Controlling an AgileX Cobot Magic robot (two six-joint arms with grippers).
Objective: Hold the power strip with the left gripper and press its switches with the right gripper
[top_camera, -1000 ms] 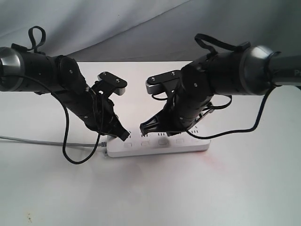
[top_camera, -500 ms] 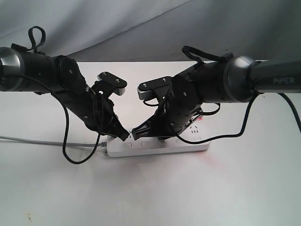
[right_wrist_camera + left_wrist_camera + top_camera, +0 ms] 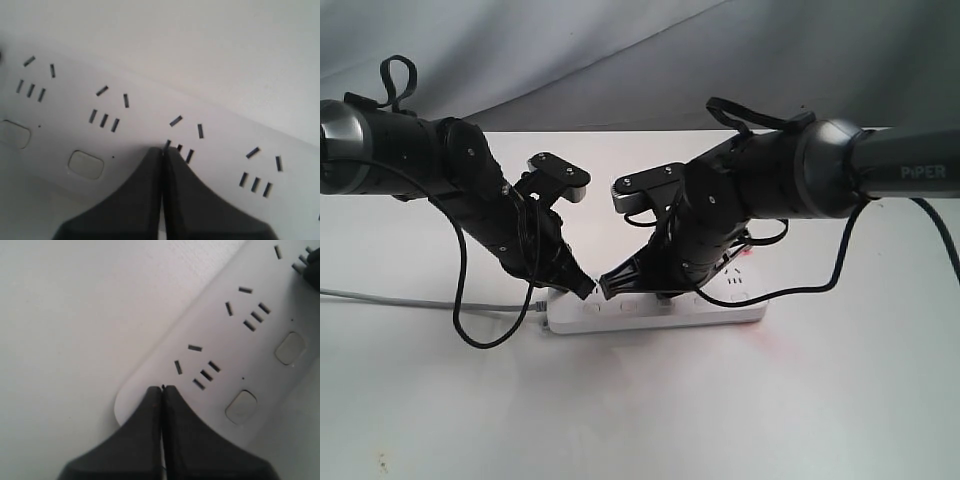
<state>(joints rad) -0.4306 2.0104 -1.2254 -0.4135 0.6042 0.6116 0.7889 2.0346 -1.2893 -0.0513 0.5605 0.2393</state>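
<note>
Right end effector [image 3: 608,285] shifted along power strip [image 3: 730,312], closed, tip touching it

The power strip [image 3: 235,350] is smooth white plastic with a soft sheen. The left tool [image 3: 162,388] and right tool [image 3: 162,150] are matt black plastic. The table [image 3: 60,315] looks matt white, faintly grained. Behind the table hangs grey cloth [image 3: 570,50].

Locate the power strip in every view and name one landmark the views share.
Exterior view: the power strip lies low in the centre, lengthwise across.
Left wrist view: its rounded end sits by the left gripper, the bar running off diagonally.
Right wrist view: it spans the whole picture behind the right gripper.
Shared landmark: the row of switches along one long edge.
</note>
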